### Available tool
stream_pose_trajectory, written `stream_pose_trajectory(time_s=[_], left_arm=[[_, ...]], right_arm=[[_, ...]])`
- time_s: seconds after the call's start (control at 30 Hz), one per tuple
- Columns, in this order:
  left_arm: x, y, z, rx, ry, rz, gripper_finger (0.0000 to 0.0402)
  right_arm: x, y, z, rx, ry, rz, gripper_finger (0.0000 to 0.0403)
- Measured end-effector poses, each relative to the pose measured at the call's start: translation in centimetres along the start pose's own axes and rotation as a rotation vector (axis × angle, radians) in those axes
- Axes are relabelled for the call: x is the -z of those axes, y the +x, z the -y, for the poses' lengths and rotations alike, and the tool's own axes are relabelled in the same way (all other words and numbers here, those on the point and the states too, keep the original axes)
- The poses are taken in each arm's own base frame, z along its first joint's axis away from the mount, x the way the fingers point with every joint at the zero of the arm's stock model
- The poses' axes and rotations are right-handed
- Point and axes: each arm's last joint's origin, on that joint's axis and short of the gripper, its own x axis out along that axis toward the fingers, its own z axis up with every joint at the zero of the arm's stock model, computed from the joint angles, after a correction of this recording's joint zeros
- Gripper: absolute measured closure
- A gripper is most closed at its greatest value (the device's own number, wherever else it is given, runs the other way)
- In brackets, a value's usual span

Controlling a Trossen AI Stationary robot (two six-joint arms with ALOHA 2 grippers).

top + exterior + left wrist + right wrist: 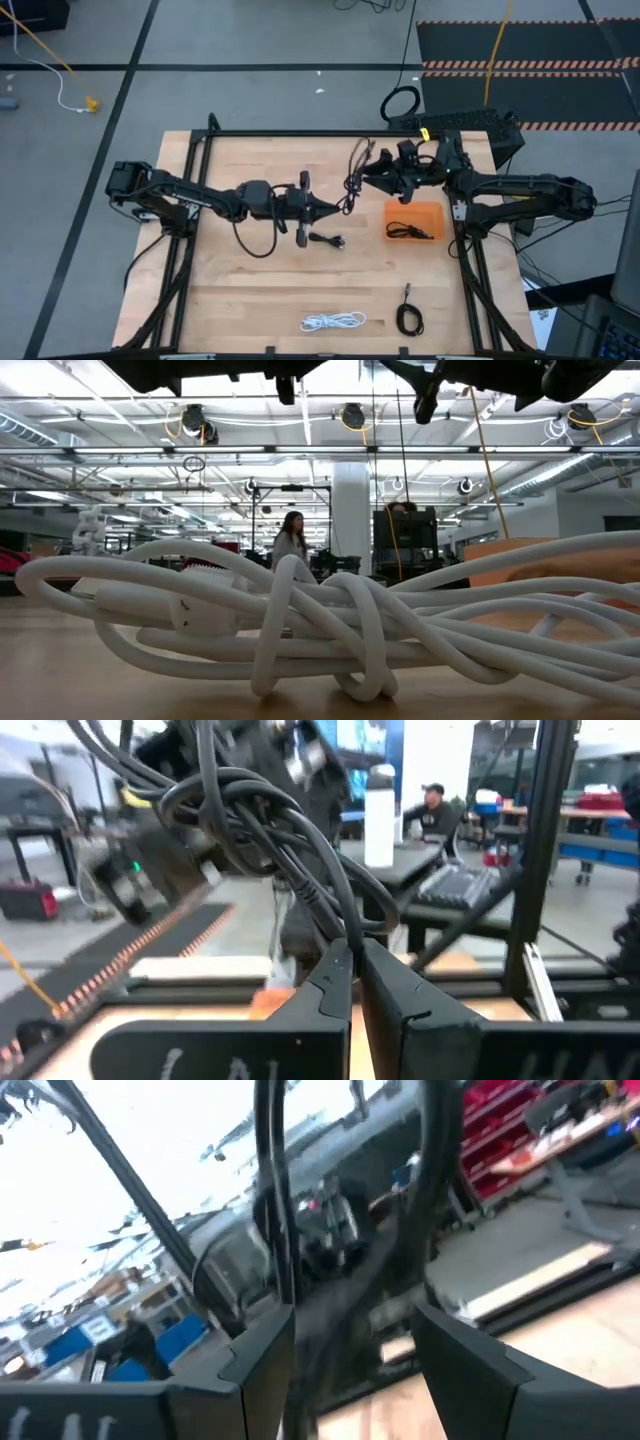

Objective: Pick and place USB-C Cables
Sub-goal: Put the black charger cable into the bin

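My left gripper [338,207] is above the table's middle, shut on a black USB-C cable [352,180] whose tangled coil [240,815] is held up in the air. My right gripper [372,177] is open just beyond it, its fingers [262,1355] on either side of the cable's strands [272,1200]; I cannot tell whether they touch. An orange tray [430,208] holds another black cable [408,231]. A black cable [326,238] lies on the table under the left gripper. A white cable [333,321] and a black cable [408,318] lie near the front edge. My left gripper pinches one or two strands of the black cable [345,935] between its two fingertips. The fingers come level from the table's left side. The coil stands and hangs beyond the fingertips, lifted clear of the table.
The white cable fills the low view's foreground [300,620]. A large round black cord loop [400,103] and a yellow cord [497,50] lie on the floor beyond the table's far edge. Bare wood lies at the front left [230,300].
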Motion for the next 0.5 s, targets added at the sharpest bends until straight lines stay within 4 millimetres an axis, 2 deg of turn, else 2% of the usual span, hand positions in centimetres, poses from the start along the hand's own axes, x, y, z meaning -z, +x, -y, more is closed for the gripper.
stream_pose_trajectory(time_s=[0.17,0.5], left_arm=[[-0.4,-0.01,-0.02,-0.003,0.018,0.04,0.0396],[0.0,-0.02,0.6,0.019,-0.024,-0.003,0.0396]], right_arm=[[0.3,0.0,0.21,0.016,0.009,-0.031,0.0206],[-0.45,-0.01,-0.38,-0.038,-0.035,0.044,0.0206]])
